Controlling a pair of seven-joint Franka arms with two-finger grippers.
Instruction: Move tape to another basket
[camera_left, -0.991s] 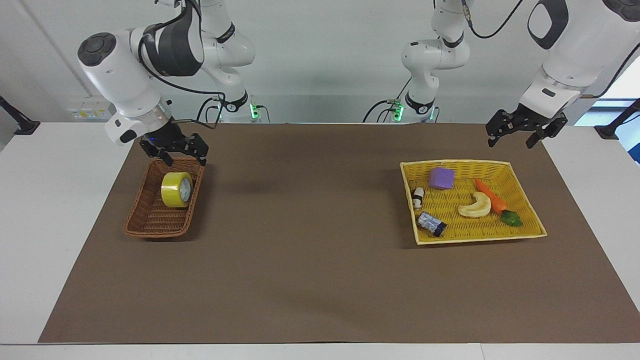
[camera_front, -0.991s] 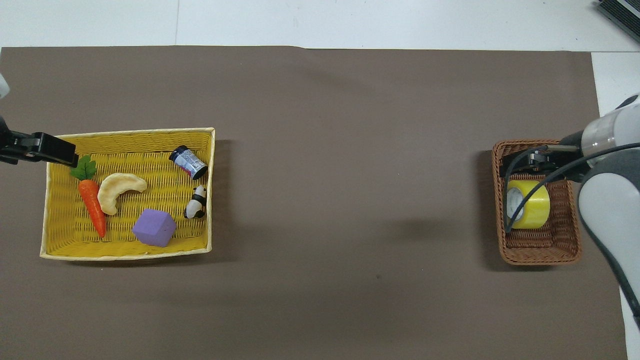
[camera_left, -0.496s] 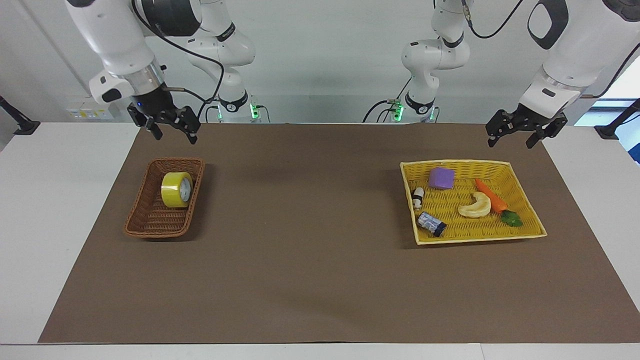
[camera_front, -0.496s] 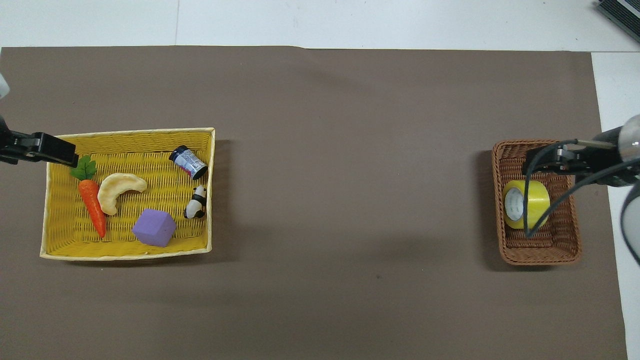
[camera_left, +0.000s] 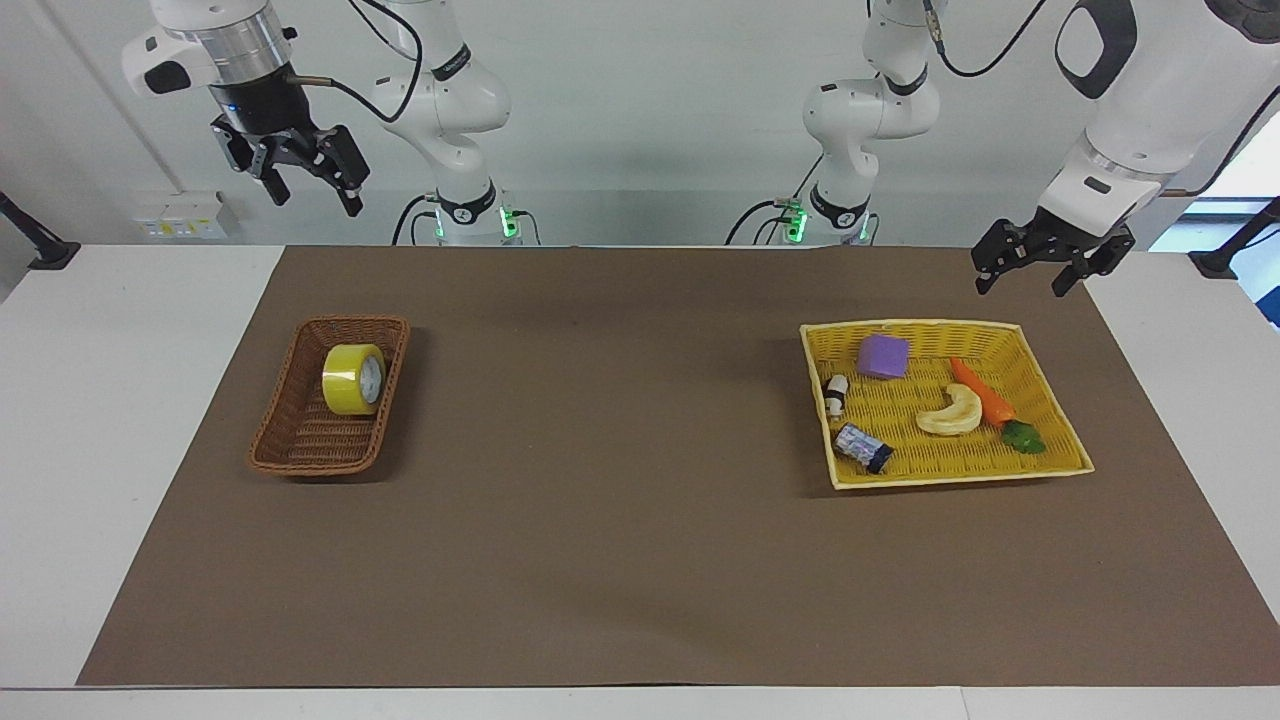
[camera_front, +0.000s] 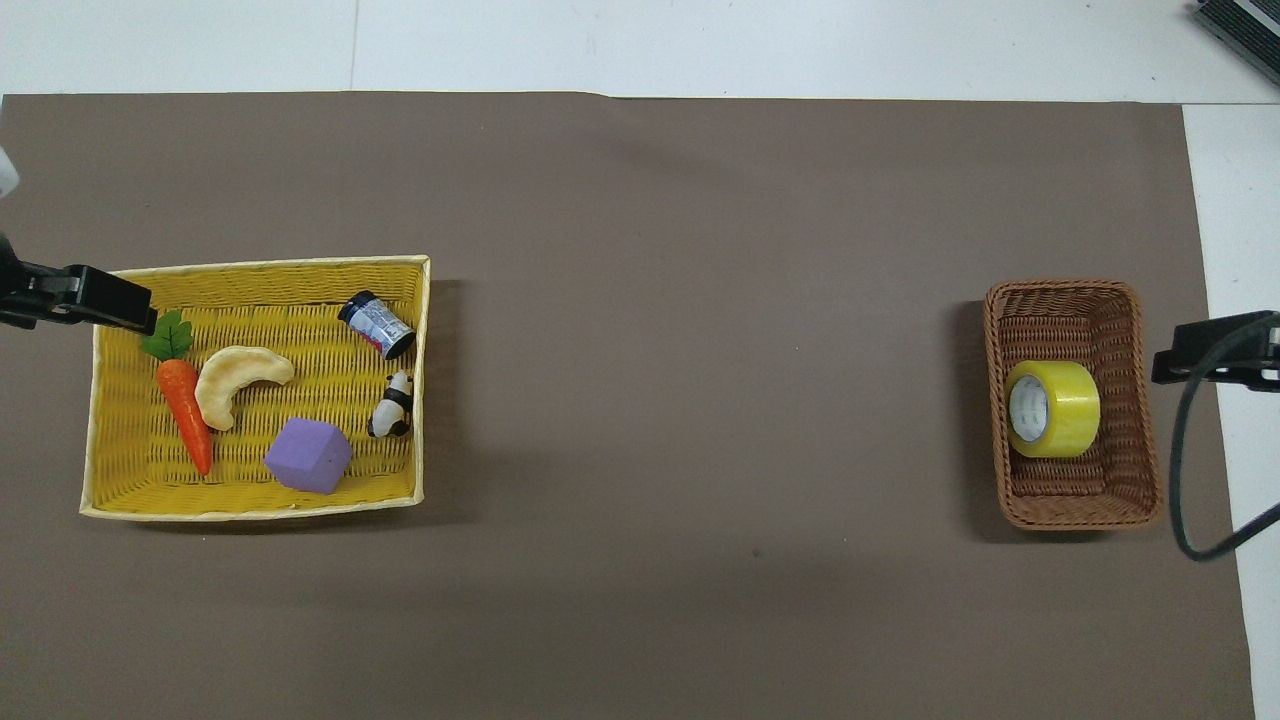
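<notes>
The yellow tape roll (camera_left: 353, 379) stands on its edge in the dark brown wicker basket (camera_left: 290, 445) at the right arm's end of the table. It also shows in the overhead view (camera_front: 1050, 408) inside that basket (camera_front: 1062, 508). My right gripper (camera_left: 316, 200) is open and empty, raised high in the air, well clear of the brown basket and the tape. One of its fingers (camera_front: 1195, 358) shows beside the basket in the overhead view. My left gripper (camera_left: 1030, 280) is open and empty and waits above the mat by the yellow basket's corner.
A wide yellow woven basket (camera_left: 1000, 330) at the left arm's end holds a purple block (camera_left: 883, 356), a carrot (camera_left: 985, 395), a pale crescent slice (camera_left: 952, 412), a small panda figure (camera_left: 835, 392) and a small can (camera_left: 863, 447). A brown mat (camera_left: 620, 450) covers the table.
My right gripper has risen from well above the brown basket's rim, high up and away from it, open and empty. The tape stays in the basket. The left arm has not moved.
</notes>
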